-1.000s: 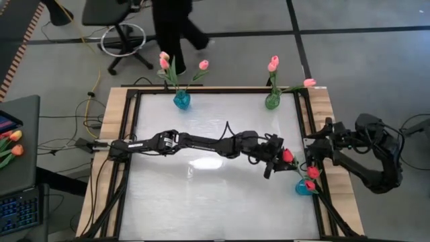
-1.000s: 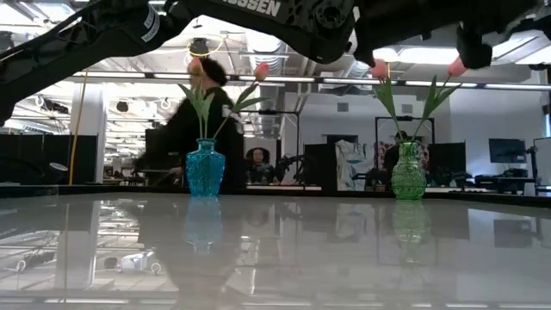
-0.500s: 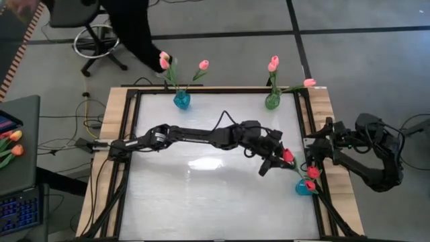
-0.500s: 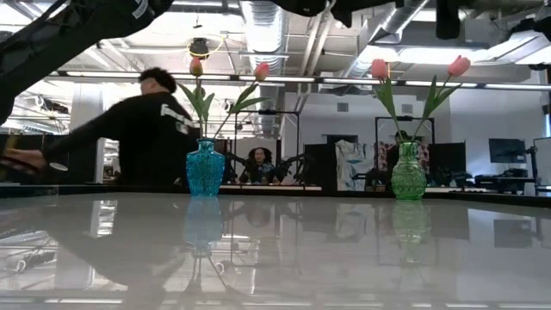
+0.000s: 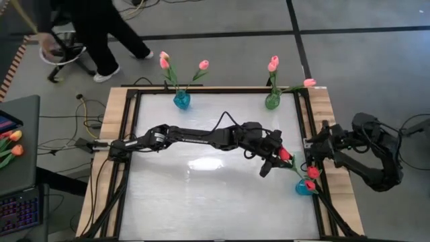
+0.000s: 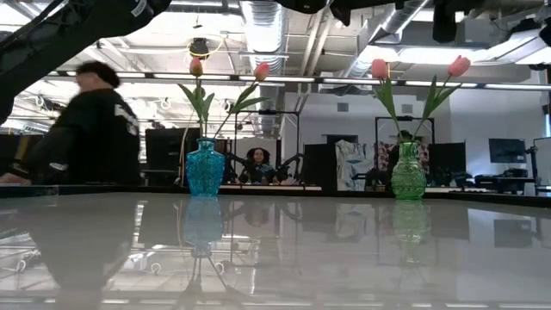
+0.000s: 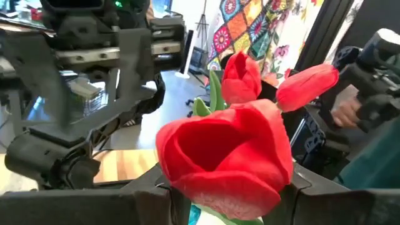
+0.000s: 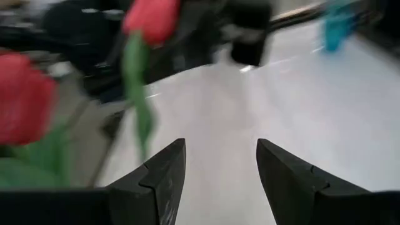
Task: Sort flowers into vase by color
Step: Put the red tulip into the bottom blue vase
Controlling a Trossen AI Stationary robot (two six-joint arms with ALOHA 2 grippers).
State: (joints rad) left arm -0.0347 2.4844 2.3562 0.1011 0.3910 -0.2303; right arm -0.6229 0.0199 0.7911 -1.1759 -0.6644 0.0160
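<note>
Fingers of the left pincer (image 5: 274, 160) pinch the stem of a red tulip (image 5: 286, 155) just below its open bloom, which fills the left wrist view (image 7: 225, 156). The left arm (image 5: 195, 138) stretches across the middle of the tabletop (image 5: 201, 195) from its base at nine o'clock, ending at about four o'clock, close to the right rail. Just beyond the held bloom stands a small blue vase (image 5: 303, 187) at the tabletop's four-o'clock corner, with two more red tulips (image 5: 313, 173) rising from it; the held flower's stem slants down toward that vase, though whether its end sits inside cannot be told.

The right pincer (image 5: 316, 149) hovers at three o'clock over the right rail, next to those red blooms, its fingers (image 8: 156, 178) spread with nothing between them. Its wrist view looks past a red bloom (image 8: 153, 19) on a green stem across the white surface.

At the far edge, a blue vase at eleven o'clock (image 5: 181, 99) carries three pink tulips (image 5: 164, 62), and a green vase at one o'clock (image 5: 272, 101) carries pink tulips (image 5: 273, 64) too, one head drooping sideways (image 5: 309, 83).

Beyond the tabletop a person in dark clothes (image 5: 101, 30) walks at ten o'clock. Orange tulips (image 5: 13, 149) lie on a side desk at nine o'clock.
</note>
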